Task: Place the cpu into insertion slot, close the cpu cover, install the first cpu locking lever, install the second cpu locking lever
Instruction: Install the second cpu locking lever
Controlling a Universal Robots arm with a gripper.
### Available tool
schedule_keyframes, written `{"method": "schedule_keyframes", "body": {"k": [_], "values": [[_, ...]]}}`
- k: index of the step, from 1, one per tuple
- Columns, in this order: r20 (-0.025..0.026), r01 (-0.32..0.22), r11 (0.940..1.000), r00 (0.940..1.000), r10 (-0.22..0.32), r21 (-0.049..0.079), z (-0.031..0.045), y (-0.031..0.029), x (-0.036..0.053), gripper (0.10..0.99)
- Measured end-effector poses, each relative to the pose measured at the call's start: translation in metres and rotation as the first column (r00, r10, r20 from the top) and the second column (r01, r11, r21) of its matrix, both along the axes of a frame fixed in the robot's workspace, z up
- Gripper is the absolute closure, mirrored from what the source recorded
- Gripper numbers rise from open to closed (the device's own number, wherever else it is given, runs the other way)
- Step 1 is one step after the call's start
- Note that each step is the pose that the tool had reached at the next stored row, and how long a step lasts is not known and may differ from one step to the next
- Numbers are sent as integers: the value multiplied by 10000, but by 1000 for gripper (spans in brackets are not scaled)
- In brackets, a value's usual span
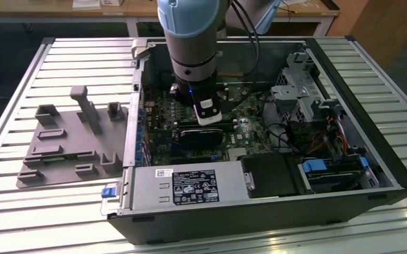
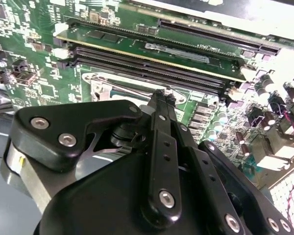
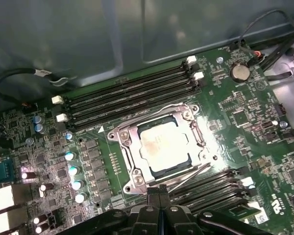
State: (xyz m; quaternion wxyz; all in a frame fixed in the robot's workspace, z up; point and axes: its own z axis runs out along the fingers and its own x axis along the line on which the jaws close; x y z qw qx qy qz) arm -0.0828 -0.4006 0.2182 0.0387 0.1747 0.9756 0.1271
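In the first wrist view the cpu (image 3: 162, 146), a flat square chip with a silver-grey top, lies in the insertion slot (image 3: 129, 172) on the green board. The cpu cover (image 3: 197, 143), a thin silvery frame, lies flat around the chip. A thin metal lever rod (image 3: 193, 175) runs along the socket's side nearest my gripper (image 3: 159, 192). The black fingers are pressed together and the tips sit just at the socket's edge, by the rod's end. In the second wrist view the gripper (image 2: 161, 95) points down at the socket's metal rim (image 2: 104, 84). In the exterior view the gripper (image 1: 209, 119) hangs inside the open computer case.
Long black memory slots (image 3: 132, 95) flank the socket, one holding a module (image 2: 152, 46). The case walls (image 1: 372, 132), drive cage (image 1: 298, 87), cables and power supply (image 1: 189, 185) close in around the board. A grey fixture (image 1: 69, 143) lies on the slatted table at the exterior view's left.
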Motion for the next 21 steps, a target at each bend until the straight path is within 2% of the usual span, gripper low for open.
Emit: {"method": "schedule_keyframes", "body": {"k": [2, 4, 12, 21], "values": [[0, -17, 10000, 10000, 17, 3, -14, -6, -8, 984], [27, -64, 10000, 10000, 64, 22, -27, -14, -17, 984], [227, -330, 9994, 9992, 329, 53, -60, -51, -32, 984], [231, -682, 9976, 9974, 679, 108, -142, -57, -93, 984]]}}
